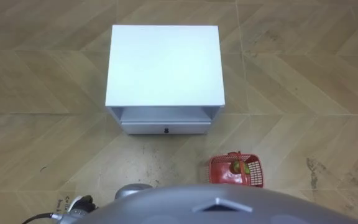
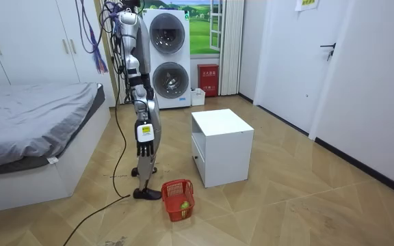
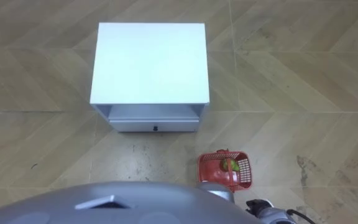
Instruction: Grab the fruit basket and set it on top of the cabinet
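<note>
1. Fruit basket (image 1: pixel 217 173): a red, open-mesh plastic tub, standing upright on the tan herringbone wood floor (image 1: pixel 303 74). It sits at about 1 o'clock from the robot, close to its feet, and at about 5 o'clock from the cabinet, apart from it.
2. Contents: a green round fruit (image 1: pixel 235 167) with something reddish beside it, lying loose inside. The kind of fruit cannot be determined.
3. Handling, as judged: light and thin-walled, stiff enough to keep its shape but likely to flex at the rim. The mesh gives fingers purchase, so slipping is a minor concern. The loose fruit will roll if the basket tips, so it should be lifted level.
4. Hold point, as judged: a red loop (image 1: pixel 234 155) rises at the rim's 12 o'clock edge, apparently a handle. Fingers hooked under it would be the preferred hold, with the rim wall as second choice.
5. White square cabinet (image 1: pixel 165 65) with one low drawer (image 1: pixel 165 129) stands at 12 o'clock from the robot.
6. Right hand (image 3: pixel 265 206) hangs at the hip, at about 5 o'clock from the basket and clear of it. The left hand (image 1: pixel 79 202) is low on the other side, well apart. Whether either hand's fingers are curled or relaxed cannot be told.
7. The robot stands upright, so reaching the floor will call for bending low.
</note>
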### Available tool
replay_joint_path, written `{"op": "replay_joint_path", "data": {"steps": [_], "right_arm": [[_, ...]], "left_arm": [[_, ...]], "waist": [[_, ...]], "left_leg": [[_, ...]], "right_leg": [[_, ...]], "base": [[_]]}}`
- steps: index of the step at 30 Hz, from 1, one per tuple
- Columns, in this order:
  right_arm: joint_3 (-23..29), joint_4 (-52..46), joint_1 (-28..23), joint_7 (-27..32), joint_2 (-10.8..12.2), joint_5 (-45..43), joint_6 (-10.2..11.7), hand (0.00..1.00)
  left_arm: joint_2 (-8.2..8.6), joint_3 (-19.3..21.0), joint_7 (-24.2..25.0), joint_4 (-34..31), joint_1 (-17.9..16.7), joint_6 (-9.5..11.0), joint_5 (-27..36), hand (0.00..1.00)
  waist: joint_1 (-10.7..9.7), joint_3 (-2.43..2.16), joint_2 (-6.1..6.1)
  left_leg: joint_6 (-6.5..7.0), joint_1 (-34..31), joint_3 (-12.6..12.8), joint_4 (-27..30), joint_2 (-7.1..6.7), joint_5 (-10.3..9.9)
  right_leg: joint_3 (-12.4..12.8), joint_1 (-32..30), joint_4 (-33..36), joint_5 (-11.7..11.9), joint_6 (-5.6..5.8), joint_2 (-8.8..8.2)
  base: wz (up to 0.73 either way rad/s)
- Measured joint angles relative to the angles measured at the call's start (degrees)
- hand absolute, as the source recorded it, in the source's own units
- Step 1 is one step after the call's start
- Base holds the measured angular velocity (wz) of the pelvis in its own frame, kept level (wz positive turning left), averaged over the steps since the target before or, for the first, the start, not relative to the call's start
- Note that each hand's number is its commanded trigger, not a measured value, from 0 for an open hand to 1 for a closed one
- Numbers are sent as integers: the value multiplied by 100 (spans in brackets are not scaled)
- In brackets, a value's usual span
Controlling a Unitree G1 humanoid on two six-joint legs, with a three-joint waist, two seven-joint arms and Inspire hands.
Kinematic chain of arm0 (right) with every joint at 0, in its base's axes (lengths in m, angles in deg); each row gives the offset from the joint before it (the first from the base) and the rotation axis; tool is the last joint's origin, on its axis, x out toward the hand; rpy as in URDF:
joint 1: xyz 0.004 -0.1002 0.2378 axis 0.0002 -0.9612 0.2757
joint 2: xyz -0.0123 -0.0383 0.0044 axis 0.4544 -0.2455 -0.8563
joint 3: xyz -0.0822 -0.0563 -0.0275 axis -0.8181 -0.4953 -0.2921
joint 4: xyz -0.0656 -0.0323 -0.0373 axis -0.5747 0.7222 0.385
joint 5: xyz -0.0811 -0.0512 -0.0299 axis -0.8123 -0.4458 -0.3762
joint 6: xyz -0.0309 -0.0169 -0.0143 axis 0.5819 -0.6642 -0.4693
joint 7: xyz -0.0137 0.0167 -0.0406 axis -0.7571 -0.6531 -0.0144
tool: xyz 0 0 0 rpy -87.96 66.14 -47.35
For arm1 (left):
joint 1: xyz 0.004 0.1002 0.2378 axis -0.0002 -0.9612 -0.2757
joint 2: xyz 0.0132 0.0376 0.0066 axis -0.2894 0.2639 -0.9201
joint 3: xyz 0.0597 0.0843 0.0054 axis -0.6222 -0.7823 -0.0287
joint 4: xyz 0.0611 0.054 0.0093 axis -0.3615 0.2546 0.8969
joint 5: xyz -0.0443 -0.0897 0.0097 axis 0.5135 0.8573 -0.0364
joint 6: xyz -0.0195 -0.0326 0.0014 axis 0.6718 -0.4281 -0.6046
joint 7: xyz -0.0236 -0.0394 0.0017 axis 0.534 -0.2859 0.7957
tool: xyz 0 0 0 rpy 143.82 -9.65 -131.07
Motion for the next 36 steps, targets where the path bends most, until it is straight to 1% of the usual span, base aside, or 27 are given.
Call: {"op": "replay_joint_path", "data": {"steps": [5,9,13,17,21,23,25,27,28,29,30,31,32,33,34,35,36], "right_arm": [[-1,-57,-9,-63,0,-52,1,0],[-13,-65,6,-47,-1,-45,-1,0],[-14,-62,10,-50,0,-5,-10,0],[-5,-2,19,-50,0,-5,-9,0],[14,25,29,-62,1,1,-50,0],[20,24,30,-62,1,74,-52,0],[18,24,41,-60,1,202,-52,0],[15,25,60,-45,1,301,-55,0],[15,23,77,-41,1,339,-55,0],[23,25,75,-6,0,431,-61,0],[51,19,131,42,0,446,-61,0],[89,25,156,69,0,454,-63,0],[147,22,173,115,-3,455,-61,0],[145,16,222,160,-3,443,-52,0],[145,21,247,172,-9,440,-48,0],[145,25,298,185,-26,442,-44,0],[148,30,339,207,-59,430,-29,0]], "left_arm": [[-2,-4,94,-10,-14,5,2,0],[-1,-9,106,-10,-35,-7,12,0],[-4,-8,100,-10,-24,2,4,0],[-1,-8,100,5,-17,85,4,0],[-1,-5,114,2,-60,84,-1,0],[-1,-7,128,1,-88,84,1,0],[-1,-8,186,1,-90,83,0,0],[-4,-15,244,1,-92,84,6,0],[-5,-14,244,1,-94,85,6,0],[-6,-14,249,0,-86,86,5,0],[-9,-13,270,0,-77,87,5,0],[-11,-8,277,-4,-71,89,5,0],[-26,13,296,-8,-36,100,4,0],[-62,31,323,-9,0,108,4,0],[-81,35,327,3,34,112,6,0],[-106,86,327,51,114,130,6,0],[-117,133,330,137,179,195,5,0]], "waist": [[-11,-1,-7],[8,0,-28],[7,-8,-35],[-6,-8,-30],[-15,-9,-5],[-18,-9,-11],[-25,-26,-22],[-27,-21,-52],[-22,-33,-57],[-33,-25,-76],[-55,-41,-54],[-67,-33,-59],[-74,-34,-76],[-71,-47,-28],[-78,-44,-69],[-108,-25,-4],[-131,-12,-49]], "left_leg": [[0,-4,7,-1,0,0],[0,46,139,-4,6,0],[0,61,153,-4,5,0],[0,68,138,-4,5,0],[0,48,136,-4,-1,-1],[0,41,138,11,-8,-1],[1,-17,141,43,-23,0],[3,-93,148,113,-80,-2],[4,-125,155,142,-92,-2],[4,-151,162,169,-122,-2],[14,-221,183,240,-152,-8],[30,-247,201,269,-162,-17],[77,-339,268,365,-177,-44],[112,-439,334,451,-192,-64],[158,-481,340,486,-201,-91],[200,-605,424,612,-215,-114],[244,-725,549,705,-246,-102]], "right_leg": [[10,-1,-7,-1,1,1],[122,-2,2,-1,1,9],[138,-3,16,0,1,8],[138,-7,36,0,1,5],[156,-56,77,-2,3,-7],[185,-74,95,-5,6,-16],[183,-131,128,-12,15,-39],[180,-276,323,-75,38,-118],[179,-326,367,-82,43,-137],[175,-353,421,-97,57,-178],[168,-417,498,-106,72,-228],[168,-439,516,-107,74,-247],[180,-552,627,-106,78,-288],[232,-675,722,-102,84,-315],[247,-719,756,-96,93,-325],[275,-833,857,-75,116,-363],[326,-941,889,-10,160,-407]], "base": [[-1],[-12],[-3],[0],[0],[0],[0],[0],[-4],[0],[0],[0],[-11],[-13],[-11],[-7],[-12]]}}
